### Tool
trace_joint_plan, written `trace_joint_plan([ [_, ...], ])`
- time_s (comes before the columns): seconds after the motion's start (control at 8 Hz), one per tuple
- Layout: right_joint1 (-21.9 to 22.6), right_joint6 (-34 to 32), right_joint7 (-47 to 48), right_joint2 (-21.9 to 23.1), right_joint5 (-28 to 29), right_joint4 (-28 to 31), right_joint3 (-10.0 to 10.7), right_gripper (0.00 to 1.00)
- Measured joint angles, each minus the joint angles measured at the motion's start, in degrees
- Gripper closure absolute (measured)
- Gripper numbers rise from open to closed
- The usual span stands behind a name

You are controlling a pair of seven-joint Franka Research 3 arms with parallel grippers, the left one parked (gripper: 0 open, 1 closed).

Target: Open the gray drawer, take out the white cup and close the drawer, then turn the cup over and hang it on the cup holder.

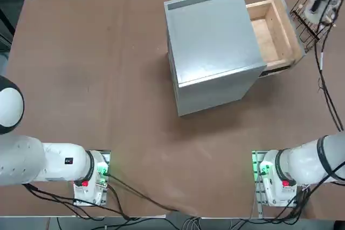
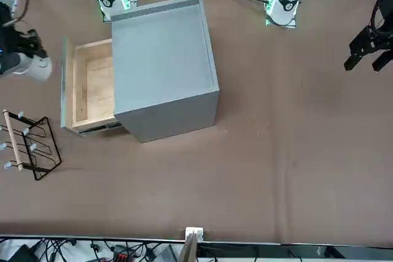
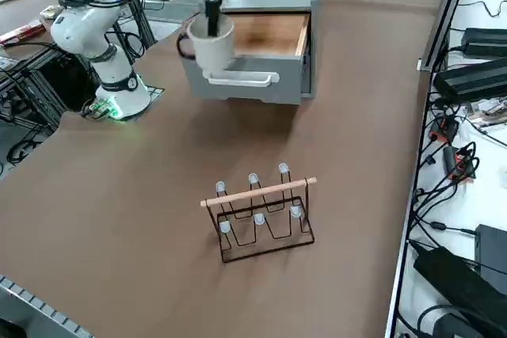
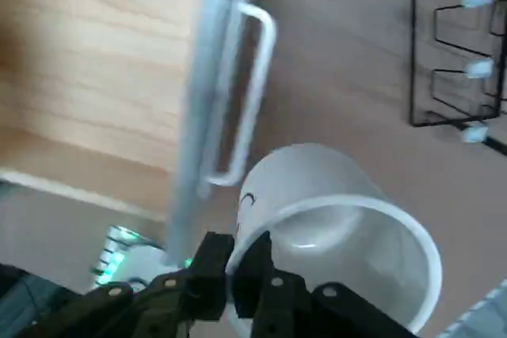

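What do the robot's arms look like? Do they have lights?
Both arms are smooth, round and white. The right arm has dark rings at its joints. Each base has a green light and a red spot, with black cables trailing off. The right gripper is black and blocky.

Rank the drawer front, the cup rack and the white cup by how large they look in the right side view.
1. Drawer front, widest of the three.
2. Cup rack: close to the drawer front in spread, and nearer the camera, so this order is unsure.
3. White cup, clearly smallest, held by the right end effector above the table.
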State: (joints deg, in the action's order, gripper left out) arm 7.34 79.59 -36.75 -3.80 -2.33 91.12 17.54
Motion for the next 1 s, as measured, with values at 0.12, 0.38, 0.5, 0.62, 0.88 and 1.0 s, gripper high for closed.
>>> trace_joint_plan([
  [0.12, -3.68, 2.69, -6.14, -0.69, -0.07, 1.46, 0.21, 0.94],
  [0.38, -8.8, 10.66, -17.21, -1.58, -0.63, 7.27, 0.41, 0.94],
  [0.5, -10.14, 15.08, -22.08, -1.8, -1.51, 10.86, 0.42, 0.94],
  [0.62, -10.84, 19.42, -25.95, -1.85, -2.91, 14.71, 0.42, 0.94],
  [0.88, -11.28, 27.9, -32.78, -1.83, -4.33, 22.23, 0.4, 0.94],
  [1.0, -11.86, 33.64, -36.92, -1.84, -4.42, 26.56, 0.4, 0.94],
])
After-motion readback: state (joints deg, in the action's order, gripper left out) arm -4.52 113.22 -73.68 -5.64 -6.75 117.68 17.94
